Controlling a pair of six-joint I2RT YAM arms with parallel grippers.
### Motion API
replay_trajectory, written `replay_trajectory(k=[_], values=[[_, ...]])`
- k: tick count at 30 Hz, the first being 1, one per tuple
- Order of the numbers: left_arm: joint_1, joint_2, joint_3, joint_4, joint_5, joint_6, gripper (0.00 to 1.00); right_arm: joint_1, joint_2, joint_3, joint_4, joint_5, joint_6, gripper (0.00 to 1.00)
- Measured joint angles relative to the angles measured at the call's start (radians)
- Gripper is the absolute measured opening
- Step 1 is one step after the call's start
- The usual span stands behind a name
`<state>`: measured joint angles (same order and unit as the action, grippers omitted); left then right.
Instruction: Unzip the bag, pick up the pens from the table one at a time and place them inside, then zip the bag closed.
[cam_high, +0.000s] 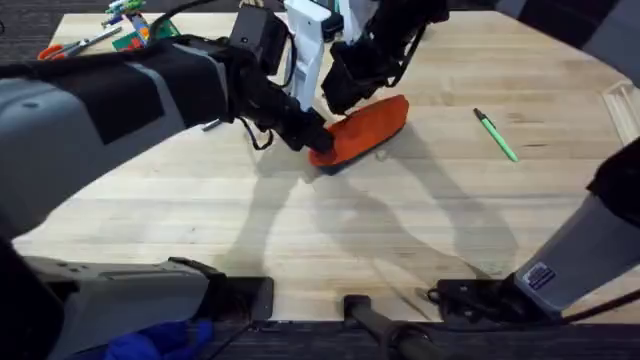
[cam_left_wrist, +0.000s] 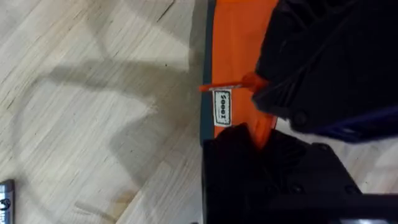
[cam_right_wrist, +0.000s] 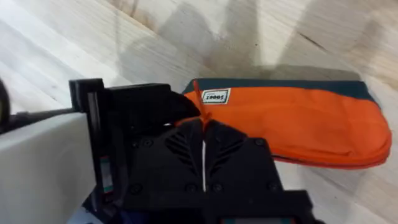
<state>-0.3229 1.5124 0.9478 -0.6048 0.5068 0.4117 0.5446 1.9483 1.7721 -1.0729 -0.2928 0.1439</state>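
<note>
Two grippers meet at the orange bag, which lies near the middle of the desk. Starting on the left, the left gripper has its jaws clamped on the pouch's end by the white label. Just beside it, the right gripper has its jaws pressed together on the orange zipper pull. Unzipping seems to be the step in hand: the left should anchor firmly while the right draws straight along the zipper line, keeping the fabric taut. Farther right, the green pen lies well apart.
</note>
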Motion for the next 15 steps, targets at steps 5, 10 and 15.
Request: replay_trajectory(k=[5, 10, 15], values=[[0.000, 0.000, 0.000, 0.000, 0.000, 0.000, 0.042, 0.005, 0.000, 0.000, 0.002, 0.000, 0.037, 0.031], [0.000, 0.000, 0.000, 0.000, 0.000, 0.000, 0.042, 0.010, 0.000, 0.000, 0.007, 0.000, 0.068, 0.031], [0.000, 0.000, 0.000, 0.000, 0.000, 0.000, 0.042, 0.026, 0.000, 0.000, 0.018, 0.000, 0.088, 0.031]])
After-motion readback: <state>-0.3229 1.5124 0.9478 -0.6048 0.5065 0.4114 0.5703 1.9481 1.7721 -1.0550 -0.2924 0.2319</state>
